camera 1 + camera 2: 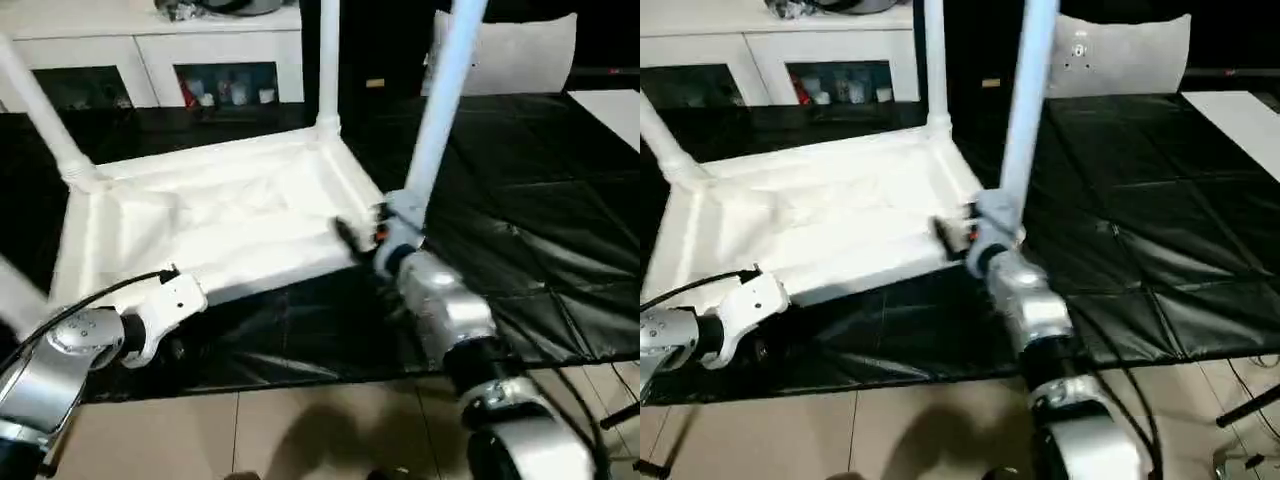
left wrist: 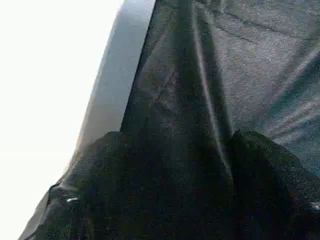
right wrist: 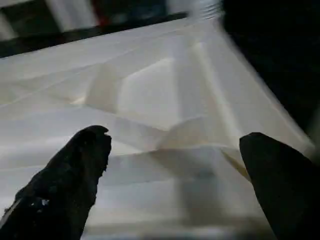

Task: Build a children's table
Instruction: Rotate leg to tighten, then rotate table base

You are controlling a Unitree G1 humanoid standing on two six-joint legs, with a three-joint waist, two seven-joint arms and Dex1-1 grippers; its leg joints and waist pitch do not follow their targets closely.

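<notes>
Silver forearms flank the upturned children's table (image 1: 220, 225) on the black mat; right end effector (image 3: 175, 165) gapes empty over its underside, left end effector (image 2: 170, 165) open, risking knocking upright legs.

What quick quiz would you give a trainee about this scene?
1. True or false: the table top lies underside up on the black mat.
2. What is between the fingers of the right hand? A) a leg B) nothing C) a screw
3. What piece of furniture stands behind the mat?
Key: 1 true; 2 B; 3 the white cabinet with glass doors.
</notes>
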